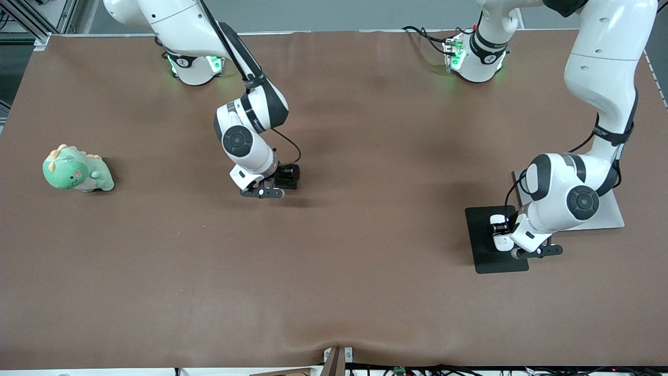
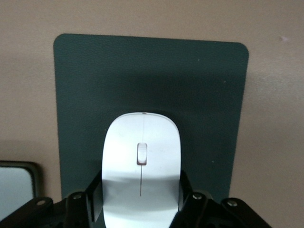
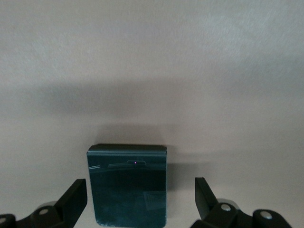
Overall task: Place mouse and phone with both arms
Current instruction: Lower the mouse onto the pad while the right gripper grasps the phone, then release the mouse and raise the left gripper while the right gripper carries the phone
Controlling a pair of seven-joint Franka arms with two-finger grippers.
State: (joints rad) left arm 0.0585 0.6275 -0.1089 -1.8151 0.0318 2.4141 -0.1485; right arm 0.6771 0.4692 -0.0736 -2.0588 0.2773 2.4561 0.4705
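I see wide bare table [image 1: 365, 292] across the lower middle of the frame for passing, with only the green plush toy [image 1: 77, 170] (middle left edge) in the way.

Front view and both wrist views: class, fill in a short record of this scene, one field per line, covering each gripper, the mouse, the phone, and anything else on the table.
left gripper: shut on the mouse, over the mouse pad
right gripper: open, fingers either side of the phone
phone: lying on the brown table
grey pad: beside the mouse pad, under the left arm
green plush toy: toward the right arm's end
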